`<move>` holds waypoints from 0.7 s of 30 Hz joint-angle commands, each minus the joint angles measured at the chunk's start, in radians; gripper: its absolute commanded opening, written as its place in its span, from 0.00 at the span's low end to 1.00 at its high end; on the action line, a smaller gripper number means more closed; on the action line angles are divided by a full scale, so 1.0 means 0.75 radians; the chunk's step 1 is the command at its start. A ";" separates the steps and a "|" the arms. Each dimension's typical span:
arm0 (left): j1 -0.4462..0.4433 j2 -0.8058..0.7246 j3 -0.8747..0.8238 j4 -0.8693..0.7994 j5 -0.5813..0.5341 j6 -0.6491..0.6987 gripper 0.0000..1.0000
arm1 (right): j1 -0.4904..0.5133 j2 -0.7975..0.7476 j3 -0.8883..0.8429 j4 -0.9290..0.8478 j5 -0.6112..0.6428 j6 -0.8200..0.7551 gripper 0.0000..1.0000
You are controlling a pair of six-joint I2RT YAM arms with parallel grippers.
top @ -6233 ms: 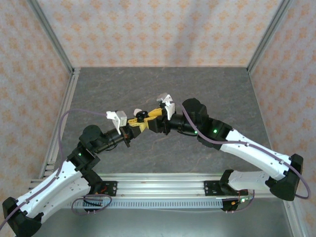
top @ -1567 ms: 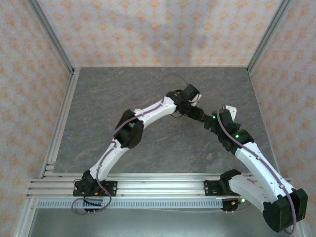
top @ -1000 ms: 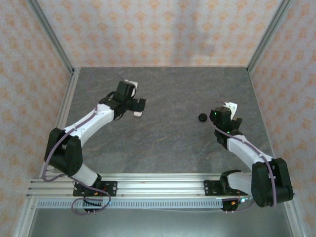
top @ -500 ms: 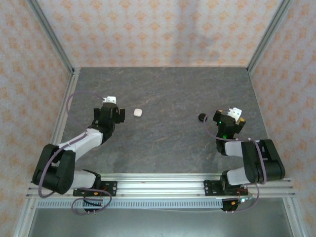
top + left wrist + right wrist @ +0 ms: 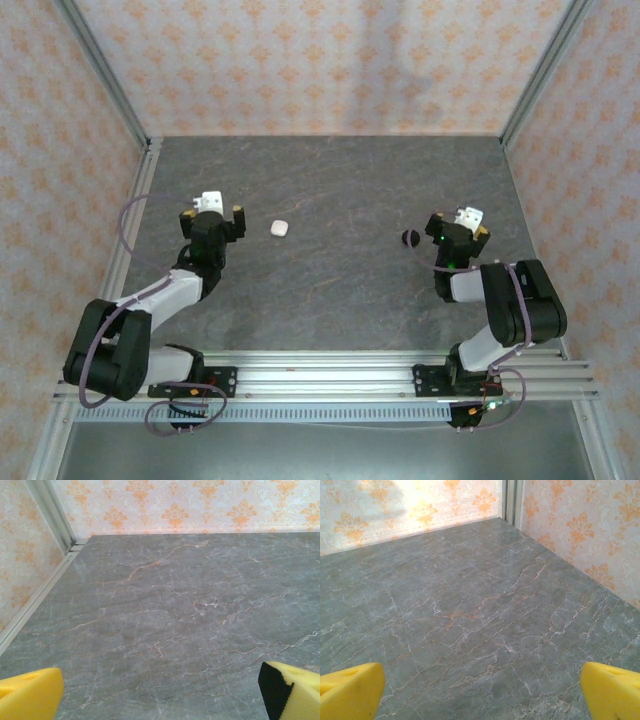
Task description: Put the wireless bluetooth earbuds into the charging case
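Now, left claw (image 5: 212, 211): released, jaws spread wide, nothing between them; arm folded back toward its base.
Left claw, wrist view: yellow fingertips (image 5: 29, 694) at the two lower corners, bare desk between and ahead of them.
Right claw (image 5: 457, 225): released as well, jaws wide, grasping nothing; arm folded back likewise.
Right claw, wrist view: yellow fingertips (image 5: 612, 692) low at either side, desk surface in the gap.
White case (image 5: 279, 228): small rounded-square thing lying flat on the desk, to the right of the left claw, near it but apart, about level with its fingers.
Black case (image 5: 409, 237): small round dark thing on the desk, just beside the right claw on its left, close to the left finger; touching or not, cannot tell.
Cases to each other: well apart, both lying between the two claws.
Lids and contents: too small to tell.
Desk (image 5: 340, 175): grey, marble-veined.
Walls (image 5: 330, 60): pale paper with orange ornament ahead of the claws and on both sides, metal posts (image 5: 100, 75) in the corners.
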 commanded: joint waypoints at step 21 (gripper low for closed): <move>0.188 0.269 -0.123 0.336 0.242 0.027 1.00 | -0.008 -0.002 0.008 -0.038 -0.008 0.001 0.99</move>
